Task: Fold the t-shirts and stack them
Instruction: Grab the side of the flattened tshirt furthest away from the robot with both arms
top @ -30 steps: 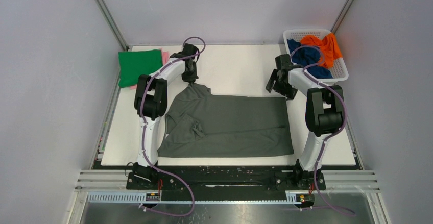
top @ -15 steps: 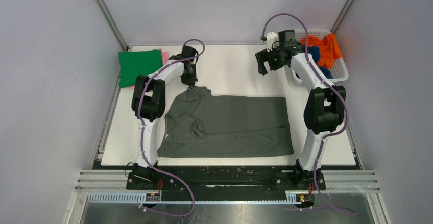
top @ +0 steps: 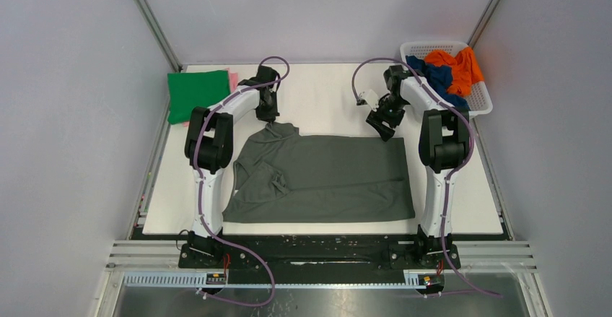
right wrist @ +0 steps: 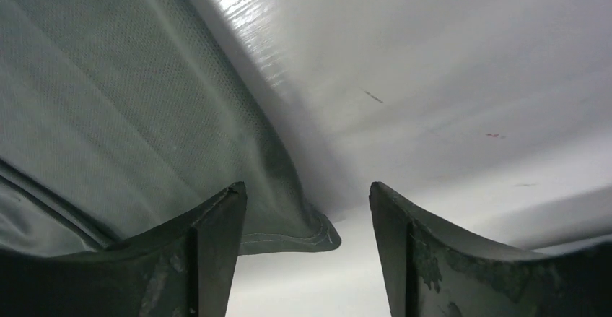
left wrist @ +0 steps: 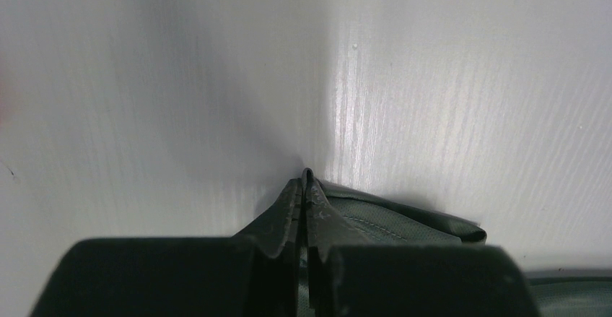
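A dark grey t-shirt (top: 325,176) lies spread across the middle of the white table (top: 325,97). My left gripper (top: 270,117) is shut on its far left corner; in the left wrist view the fingertips (left wrist: 307,181) pinch a fold of grey cloth (left wrist: 404,223). My right gripper (top: 382,125) is low over the shirt's far right corner. It stands open, and the hem corner (right wrist: 307,232) lies between its two fingers (right wrist: 216,237) without being pinched. A folded green t-shirt (top: 198,93) rests on a pink one (top: 233,80) at the far left.
A white lattice basket (top: 482,104) at the far right corner holds crumpled orange (top: 462,64) and navy blue (top: 435,79) t-shirts. Grey walls close in on both sides. The right arm's cable (top: 361,71) loops above the table.
The right arm rose towards the basket, then came back down onto the grey shirt's far right corner, its jaws narrowing a little. The left gripper kept its hold and place.
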Controlling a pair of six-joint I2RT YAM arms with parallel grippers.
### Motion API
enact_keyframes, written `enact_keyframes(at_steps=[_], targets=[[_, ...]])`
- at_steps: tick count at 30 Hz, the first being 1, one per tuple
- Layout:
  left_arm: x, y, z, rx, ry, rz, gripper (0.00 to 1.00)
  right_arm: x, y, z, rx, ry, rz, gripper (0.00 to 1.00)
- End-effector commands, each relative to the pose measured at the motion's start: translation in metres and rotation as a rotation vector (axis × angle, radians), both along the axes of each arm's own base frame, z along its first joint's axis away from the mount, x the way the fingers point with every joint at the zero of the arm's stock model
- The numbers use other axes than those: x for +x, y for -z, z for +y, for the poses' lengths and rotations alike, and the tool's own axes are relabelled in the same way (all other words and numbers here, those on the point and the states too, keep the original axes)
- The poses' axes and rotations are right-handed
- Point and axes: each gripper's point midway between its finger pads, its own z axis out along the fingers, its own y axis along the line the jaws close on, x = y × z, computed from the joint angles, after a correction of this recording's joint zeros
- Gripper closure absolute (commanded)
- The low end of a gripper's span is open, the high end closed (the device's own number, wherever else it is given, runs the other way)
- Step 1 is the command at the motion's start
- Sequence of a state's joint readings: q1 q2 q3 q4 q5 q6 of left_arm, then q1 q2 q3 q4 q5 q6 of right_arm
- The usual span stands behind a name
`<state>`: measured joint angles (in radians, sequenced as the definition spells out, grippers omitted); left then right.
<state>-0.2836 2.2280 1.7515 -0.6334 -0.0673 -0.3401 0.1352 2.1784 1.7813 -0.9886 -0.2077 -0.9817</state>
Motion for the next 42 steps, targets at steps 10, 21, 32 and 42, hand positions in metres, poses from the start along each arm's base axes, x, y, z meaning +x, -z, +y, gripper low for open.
enact_keyframes(at_steps=[10,21,32,42], targets=[[0.004,-0.03,-0.006,-0.05,0.01,-0.074,1.0,-0.016,0.018,-0.029,-0.149,-0.026,0.109,0.39],[0.003,-0.036,-0.009,-0.074,0.009,-0.084,1.0,-0.013,0.015,-0.027,-0.149,-0.026,0.105,0.92],[-0.023,-0.069,-0.033,-0.137,0.025,-0.172,1.0,-0.011,-0.014,-0.008,-0.17,-0.084,-0.191,1.0],[-0.07,-0.09,-0.037,-0.188,0.028,-0.241,1.0,-0.039,-0.024,-0.007,-0.265,-0.008,-0.336,1.0]])
